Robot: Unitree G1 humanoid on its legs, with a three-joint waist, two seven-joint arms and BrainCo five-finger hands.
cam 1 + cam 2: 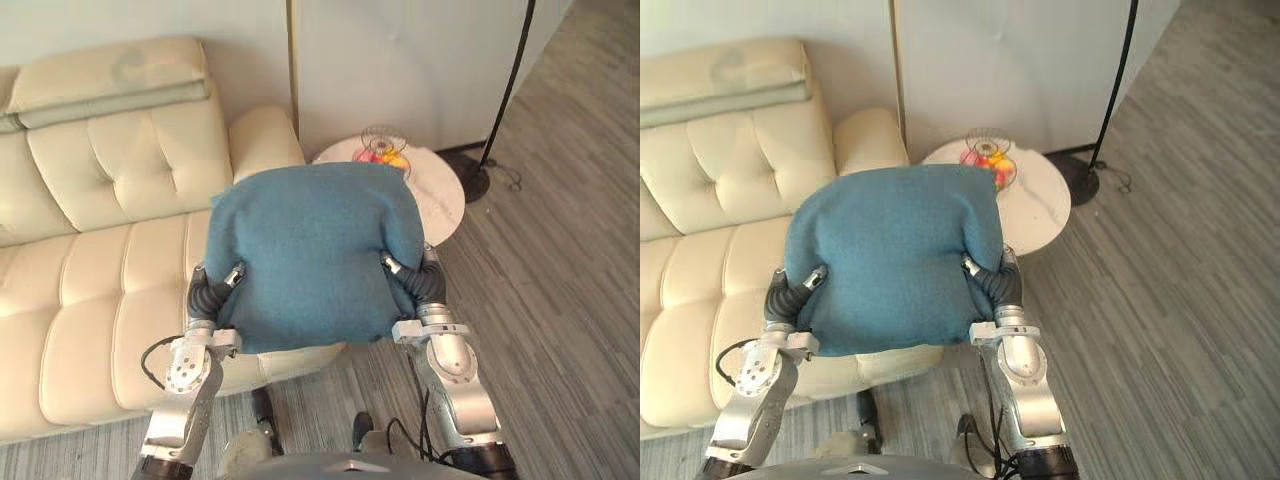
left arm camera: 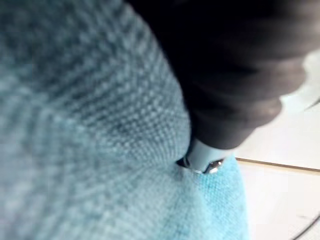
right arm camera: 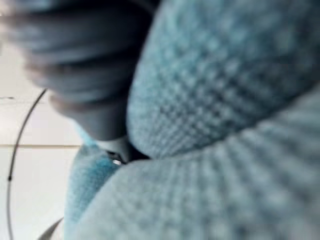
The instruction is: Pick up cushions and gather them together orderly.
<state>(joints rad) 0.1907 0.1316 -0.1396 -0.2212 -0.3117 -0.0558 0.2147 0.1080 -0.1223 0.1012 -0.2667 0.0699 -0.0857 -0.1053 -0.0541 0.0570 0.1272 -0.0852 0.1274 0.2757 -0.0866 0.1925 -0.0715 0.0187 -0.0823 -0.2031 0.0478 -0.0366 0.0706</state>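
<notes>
- One blue cushion (image 1: 312, 260) sits at the centre of the frame, held clear of the seat between the robot's two hands, in front of the right end of the sofa.
- Left hand (image 1: 212, 288): just left of centre, pressed against the cushion's left edge. In the left wrist view the fabric bulges round its dark cover. Whether it is open or closed on the cloth cannot be told.
- Right hand (image 1: 418, 278): just right of centre, pressed against the cushion's right edge and sunk into the fabric in the same way. Its state cannot be told either.
- Cream tufted sofa (image 1: 90, 250): fills the left half, with its armrest at upper centre, behind the cushion's top edge.
- Round white side table (image 1: 440, 205): right of the armrest, partly hidden by the cushion. It carries a wire basket (image 1: 383, 145) of red and yellow items.
- Black lamp pole (image 1: 508, 80): upper right, standing on the grey plank floor (image 1: 570, 300).
</notes>
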